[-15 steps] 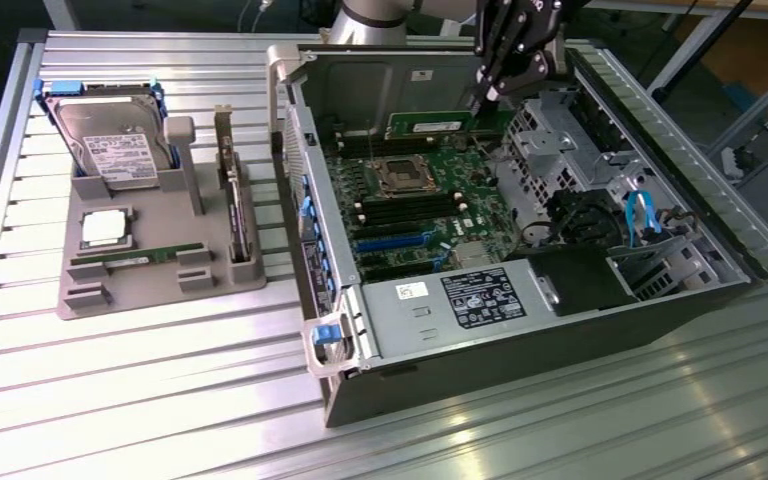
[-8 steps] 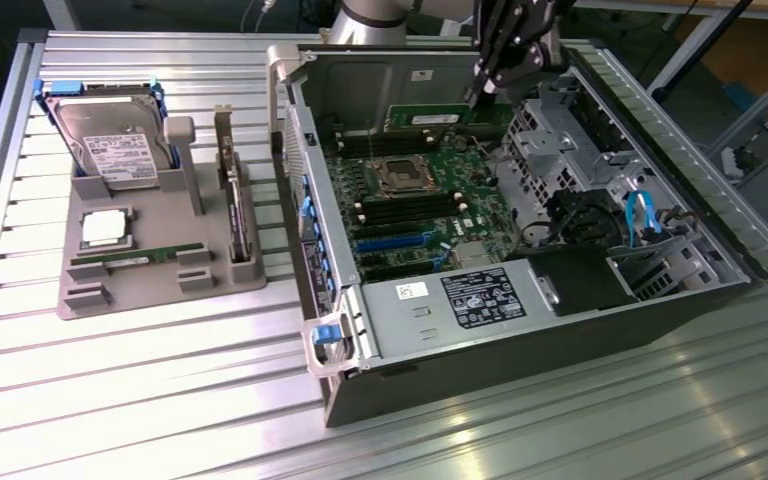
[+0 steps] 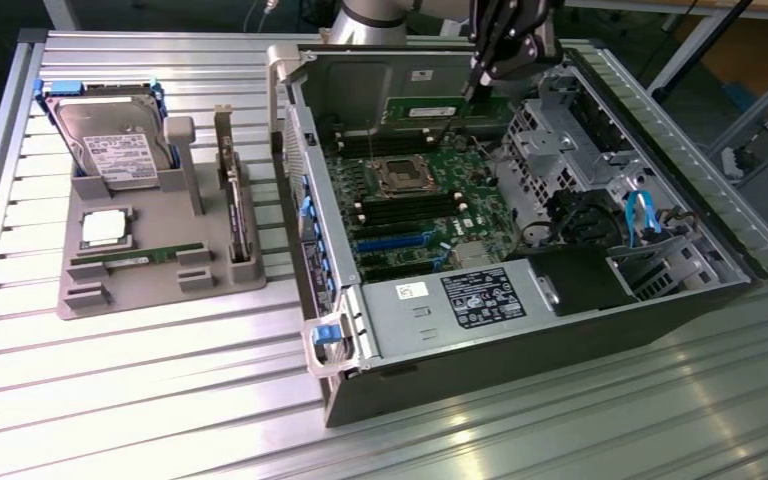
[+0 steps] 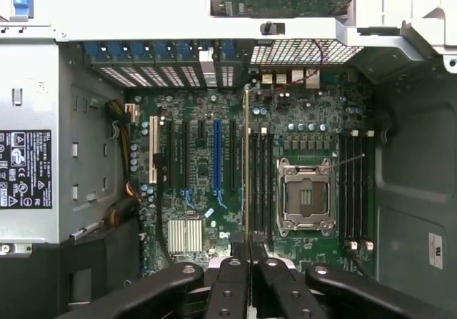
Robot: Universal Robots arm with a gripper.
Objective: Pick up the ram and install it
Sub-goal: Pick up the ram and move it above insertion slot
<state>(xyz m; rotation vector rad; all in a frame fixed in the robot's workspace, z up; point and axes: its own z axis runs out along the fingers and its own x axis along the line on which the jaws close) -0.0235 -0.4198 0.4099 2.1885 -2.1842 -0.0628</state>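
Note:
My gripper [image 3: 482, 88] hangs above the open computer case [image 3: 317, 180], over the motherboard, shut on the ram [image 3: 438, 108]. The ram is a green stick with a white label, held level and on edge above the motherboard [image 3: 411, 215]. In the wrist view the ram [image 4: 247, 162] is a thin edge-on line running out from between my fingertips [image 4: 249, 251]. It lies alongside the black memory slots [image 4: 262, 183] beside the CPU socket [image 4: 305, 198]. It does not touch a slot.
At the exterior view's left, a grey holder [image 3: 157, 285] carries a hard drive [image 3: 117, 140], a CPU chip [image 3: 104, 228], another green stick [image 3: 131, 258] and an upright card [image 3: 233, 190]. Inside the case are a metal drive cage [image 3: 558, 140] and the power supply [image 3: 491, 295].

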